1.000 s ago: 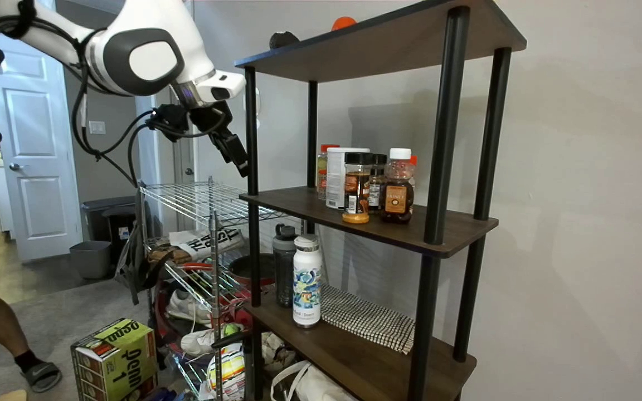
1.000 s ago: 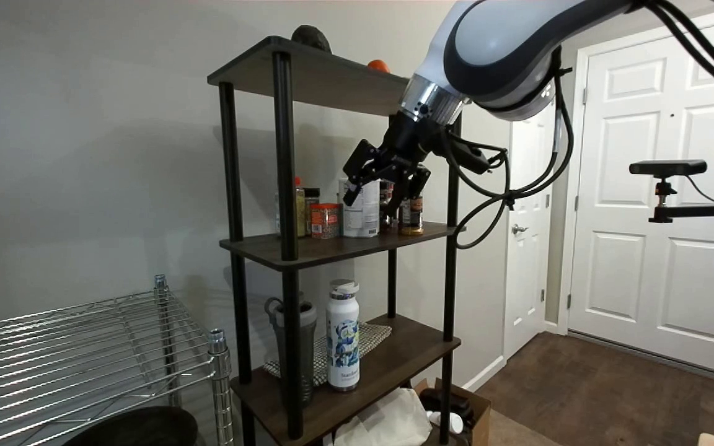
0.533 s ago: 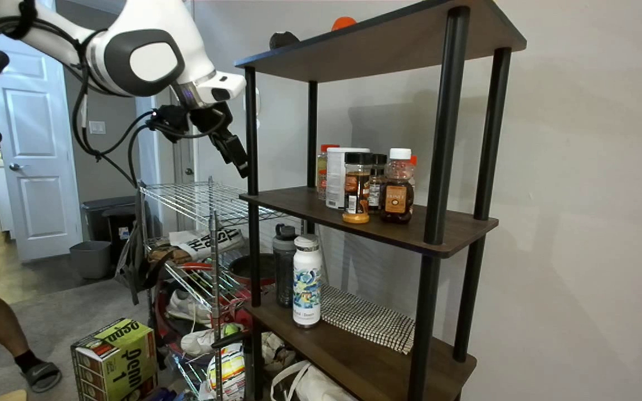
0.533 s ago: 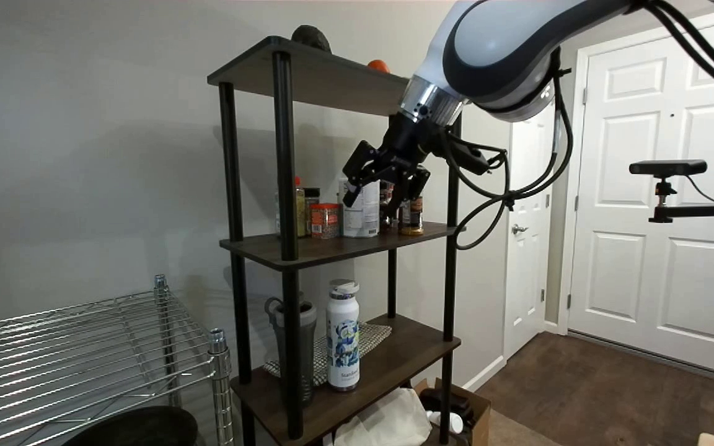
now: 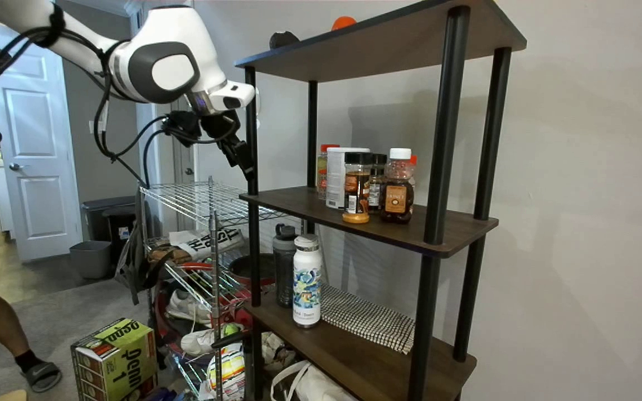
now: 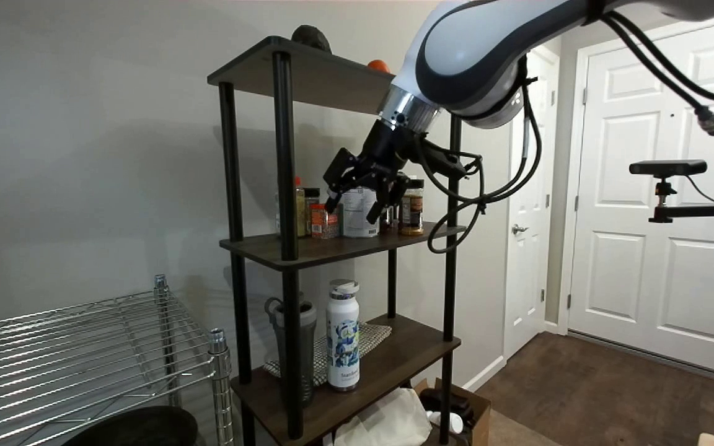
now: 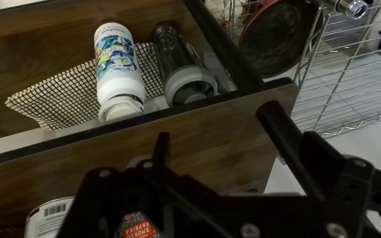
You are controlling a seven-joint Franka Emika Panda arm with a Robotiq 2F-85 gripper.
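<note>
Canister [image 6: 360,227], a smooth white cylinder, stands upright on the middle shelf [image 6: 317,251] in an exterior view. My gripper [image 6: 351,214], matte black and angular, is in front of it from there, fingers spread apart; I cannot tell whether the two touch. Just beside the canister I see a squat orange-red jar [image 6: 325,223]. A white panelled door [image 6: 617,272], a pale wall [image 6: 134,124] and a brown floor [image 6: 555,371] make up the room.

In an exterior view I find a black-capped shaker [image 5: 357,189] in front of the canister, and near it a dark, glossy bottle [image 5: 397,197] labelled HONEY. Round black posts [image 5: 446,128] carry the shelves; a shiny wire rack [image 5: 213,225] stands alongside, over grey carpet [image 5: 70,306].

In my wrist view a speckled jar [image 7: 139,229] reads SMOKED PAPRIKA, upside down, and the canister shows a barcode. On the wood-grained lower shelf [image 7: 28,49] stand a white flask [image 7: 119,76] marked "Stanford" and a grey tumbler [image 7: 177,62], with a checked mat [image 7: 68,96].
</note>
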